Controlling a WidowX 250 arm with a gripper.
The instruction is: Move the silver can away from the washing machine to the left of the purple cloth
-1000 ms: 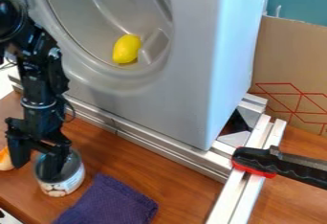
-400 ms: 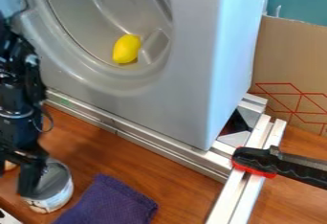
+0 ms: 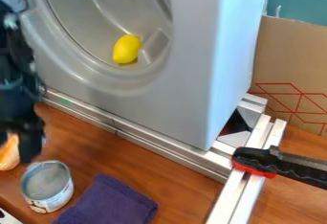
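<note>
The black gripper [image 3: 15, 146] is at the left edge, just above and to the left of an open tin can [image 3: 47, 186], apart from it. Its fingers are spread, one of them cut by the edge. The can stands upright on the wooden table, with a grey inside and a pale printed label. An orange and white rounded object [image 3: 9, 154] lies behind the fingers, partly hidden. To the can's right is a folded purple cloth [image 3: 110, 204]. A yellow lemon-like object [image 3: 126, 49] rests in the round opening of a grey machine [image 3: 185, 98].
Metal rails [image 3: 144, 143] run along the machine's base and toward the front right. A black and red clamp handle [image 3: 281, 164] crosses the rail at right. Behind stands a cardboard box [image 3: 290, 70]. A white perforated piece [image 3: 7, 218] is at the lower left corner.
The can was shifted toward the lower left, with a finger at its mouth. The gripper has since lifted off it, and the arm has moved left. The orange and white object is more exposed.
</note>
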